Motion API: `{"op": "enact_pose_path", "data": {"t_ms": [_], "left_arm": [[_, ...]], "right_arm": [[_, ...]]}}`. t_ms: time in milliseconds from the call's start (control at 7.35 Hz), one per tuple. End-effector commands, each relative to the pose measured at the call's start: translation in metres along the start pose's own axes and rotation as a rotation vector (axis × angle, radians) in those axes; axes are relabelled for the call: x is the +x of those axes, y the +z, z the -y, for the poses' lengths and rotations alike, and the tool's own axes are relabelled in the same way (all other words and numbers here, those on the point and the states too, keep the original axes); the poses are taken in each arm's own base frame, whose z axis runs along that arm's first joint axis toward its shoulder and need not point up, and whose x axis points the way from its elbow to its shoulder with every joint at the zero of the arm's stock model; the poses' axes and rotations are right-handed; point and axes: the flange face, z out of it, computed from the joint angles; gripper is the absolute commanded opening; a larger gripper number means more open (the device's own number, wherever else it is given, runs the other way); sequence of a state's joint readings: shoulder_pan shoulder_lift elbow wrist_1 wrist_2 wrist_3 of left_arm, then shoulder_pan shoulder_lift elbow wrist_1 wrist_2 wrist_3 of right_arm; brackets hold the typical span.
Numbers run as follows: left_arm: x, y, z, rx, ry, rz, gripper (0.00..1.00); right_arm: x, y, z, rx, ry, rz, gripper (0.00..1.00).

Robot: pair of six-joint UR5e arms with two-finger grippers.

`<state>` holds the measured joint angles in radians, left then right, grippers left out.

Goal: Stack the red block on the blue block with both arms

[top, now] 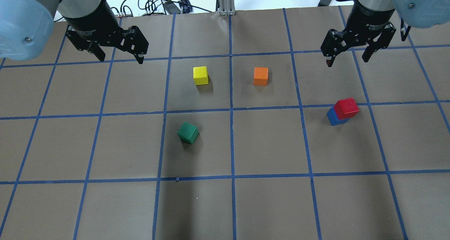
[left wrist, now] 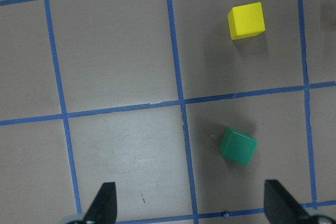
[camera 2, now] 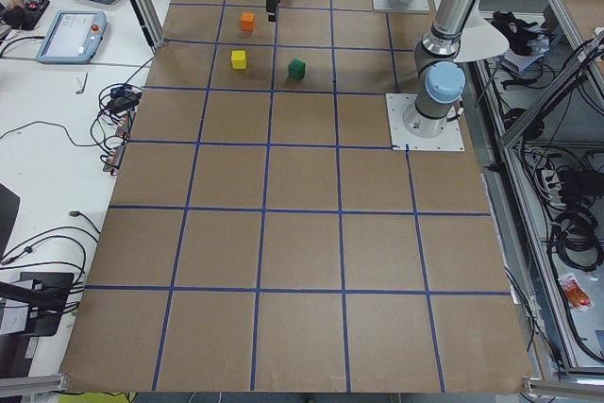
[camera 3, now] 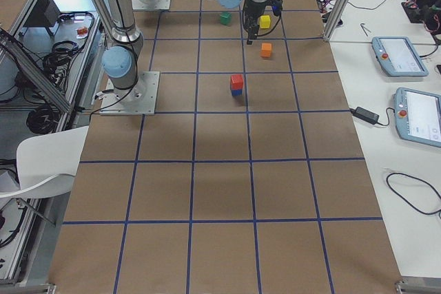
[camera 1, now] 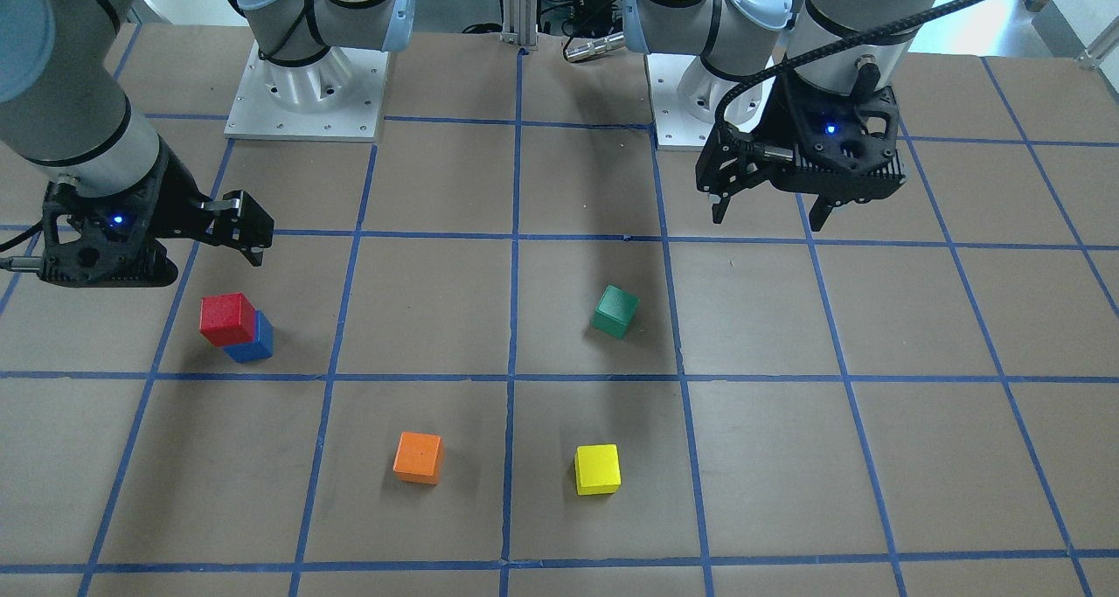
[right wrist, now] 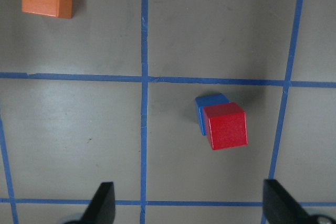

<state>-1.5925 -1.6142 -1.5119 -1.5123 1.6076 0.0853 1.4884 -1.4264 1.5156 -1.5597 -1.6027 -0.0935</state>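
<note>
The red block (top: 346, 108) sits on top of the blue block (top: 331, 118), on the robot's right side of the desk (top: 267, 145), inside one square of the blue tape grid. The stack is not square. In the right wrist view the red block is shifted and turned a little, so a strip of the blue top shows along two edges. Most of the red block's base seems to bear on the blue face, so I judge the stack steady enough to stand alone.

The right arm's fingers (top: 330, 53) are spread wide and hold nothing. They hang high above the desk, and the wrist camera looks almost straight down on the stack between them. That height makes sense, since nothing hangs low enough to brush the top block.

The left arm's fingers (top: 140, 53) are also spread and empty, raised over the other half of the desk. Its wrist camera sees only the green block (top: 188, 133) and the yellow block (top: 200, 75). The orange block (top: 260, 76) lies near the yellow one, well apart from the stack.

Judging by how things lie, the stacking itself looks done. The one weak point is the offset, because a nudge on the overhanging side could tip the red block.
</note>
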Motion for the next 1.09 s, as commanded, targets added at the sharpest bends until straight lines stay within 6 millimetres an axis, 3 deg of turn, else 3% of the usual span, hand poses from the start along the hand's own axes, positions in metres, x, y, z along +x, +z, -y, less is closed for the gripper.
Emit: {"op": "enact_pose_path", "data": {"t_ms": [0, 272, 680, 952], "left_arm": [[0.001, 0.000, 0.000, 0.000, 0.002, 0.000, 1.00], [-0.001, 0.000, -0.001, 0.000, -0.001, 0.000, 1.00], [-0.004, -0.003, 0.001, 0.004, -0.007, -0.004, 1.00], [-0.004, -0.003, 0.000, 0.003, -0.007, -0.005, 1.00]], "right_arm": [[-0.012, -0.003, -0.020, 0.003, 0.067, 0.002, 1.00], [-0.030, -0.001, -0.030, 0.010, 0.038, -0.004, 1.00], [-0.039, -0.019, -0.040, 0.046, 0.040, 0.076, 1.00], [-0.036, -0.018, -0.040, 0.045, 0.039, 0.053, 1.00]]}}
